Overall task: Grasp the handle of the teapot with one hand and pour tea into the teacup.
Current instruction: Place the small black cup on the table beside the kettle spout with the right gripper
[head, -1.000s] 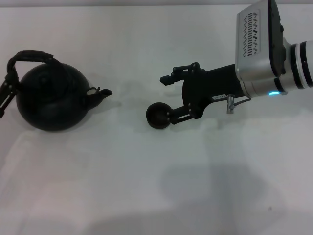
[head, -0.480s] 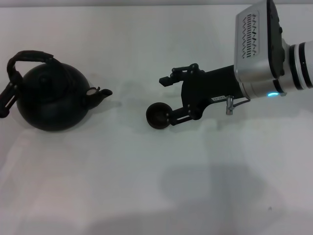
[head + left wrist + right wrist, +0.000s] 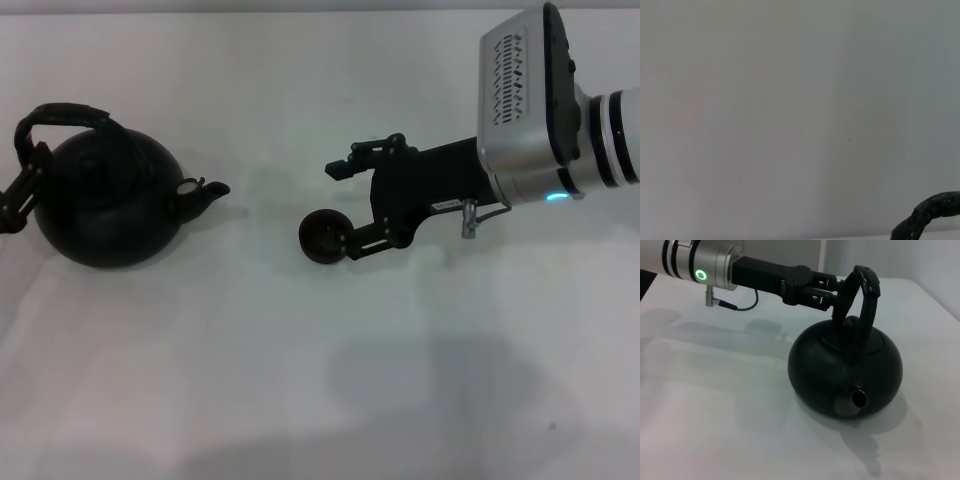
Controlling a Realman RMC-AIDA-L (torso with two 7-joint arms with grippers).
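Observation:
The black teapot (image 3: pixel 105 205) stands on the white table at the left, its spout (image 3: pixel 205 189) pointing right towards the teacup. Its arched handle (image 3: pixel 58 113) rises over the top. My left gripper (image 3: pixel 25 180) comes in from the left edge and is open, its tips at the handle's left leg. In the right wrist view, the left gripper (image 3: pixel 836 292) meets the handle (image 3: pixel 865 295) above the teapot (image 3: pixel 845 372). The small black teacup (image 3: pixel 320 238) sits mid-table, against the lower fingertip of my open right gripper (image 3: pixel 341 205). In the left wrist view, only a bit of handle (image 3: pixel 930 212) shows.
The white table (image 3: pixel 300 380) stretches bare in front of both objects. The right arm's silver wrist housing (image 3: pixel 525 100) hangs over the back right. A pale wall fills the left wrist view.
My left gripper has moved down slightly at the handle's leg. The right arm, teapot and teacup have hardly moved.

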